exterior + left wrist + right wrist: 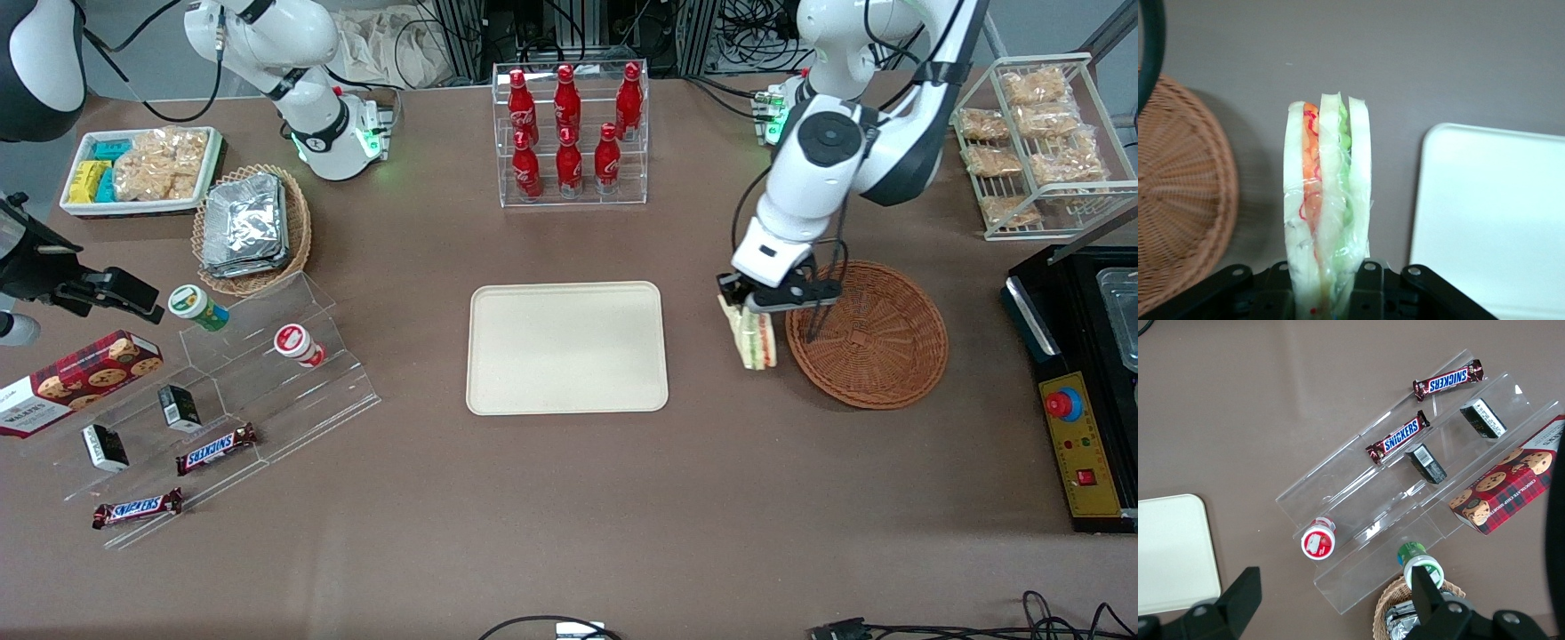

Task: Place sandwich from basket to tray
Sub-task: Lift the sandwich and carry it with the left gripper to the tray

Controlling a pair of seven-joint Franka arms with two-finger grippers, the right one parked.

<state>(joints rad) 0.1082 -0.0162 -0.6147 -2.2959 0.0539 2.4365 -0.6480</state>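
My gripper hangs above the table between the reddish-brown wicker basket and the cream tray, just beside the basket's rim. It is shut on the clear-wrapped sandwich, which hangs point-down below the fingers. In the left wrist view the sandwich stands up out of the gripper, showing pale bread with an orange layer and a green layer. The basket and the tray flank it there. Nothing shows inside the basket or on the tray.
A clear rack of red bottles stands farther from the front camera than the tray. A wire rack of snack bags and a black control box sit at the working arm's end. A clear stepped display with snacks lies toward the parked arm's end.
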